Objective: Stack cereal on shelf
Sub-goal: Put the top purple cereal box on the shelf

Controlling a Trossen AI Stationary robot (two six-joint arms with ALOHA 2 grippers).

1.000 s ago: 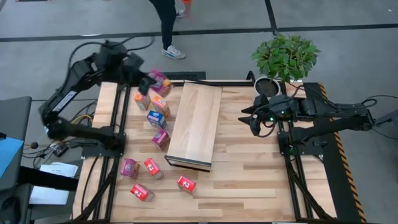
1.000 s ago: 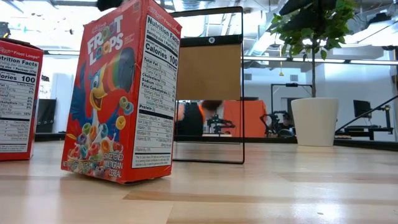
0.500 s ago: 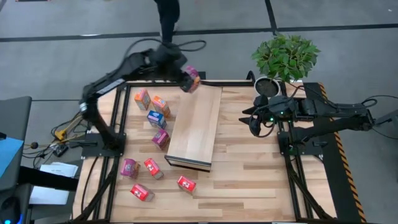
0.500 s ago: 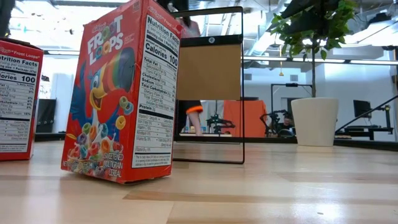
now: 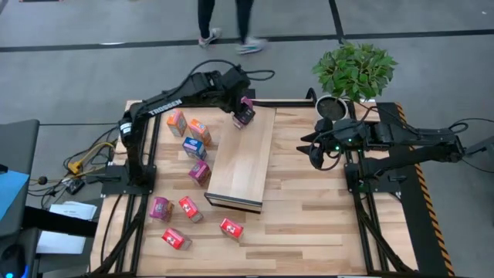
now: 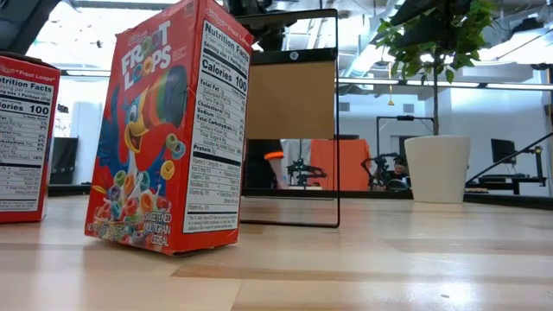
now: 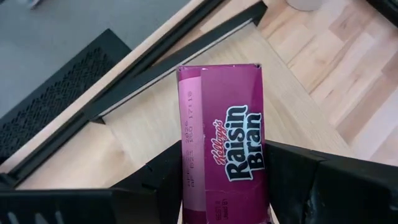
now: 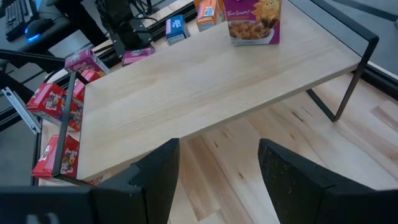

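My left gripper [image 5: 240, 114] is shut on a magenta-purple Raisin Bran box [image 7: 230, 137] over the far left corner of the shelf [image 5: 243, 158], a long pale wooden plank on black legs. The right wrist view shows the box [image 8: 252, 18] upright at the shelf's [image 8: 205, 81] far end. Several more small boxes lie or stand on the table left of and in front of the shelf: orange [image 5: 199, 131], blue [image 5: 194, 147], magenta [image 5: 160, 208], red [image 5: 231, 228]. My right gripper [image 5: 312, 151] waits open and empty at the shelf's right. My left gripper pinches the purple box between its two fingers, one finger [image 7: 155, 186] on the pale narrow side [image 7: 189, 168] and the other on the opposite side. The fingers come from above, pointing down. The box stands upright with its bottom [image 8: 252, 41] at the plank top; whether it touches I cannot tell.
A potted plant [image 5: 353, 71] stands at the table's far right corner. Two red Froot Loops boxes [image 6: 164, 130] [image 6: 22, 138] stand close before the low camera. A person's legs [image 5: 224, 23] are on the floor beyond the far edge. Most of the plank top is bare.
My left gripper has carried the purple box from above the table's far left toward the right, to the shelf's far left corner, and has gone down there. The box stays in the hold and now stands upright at the plank.
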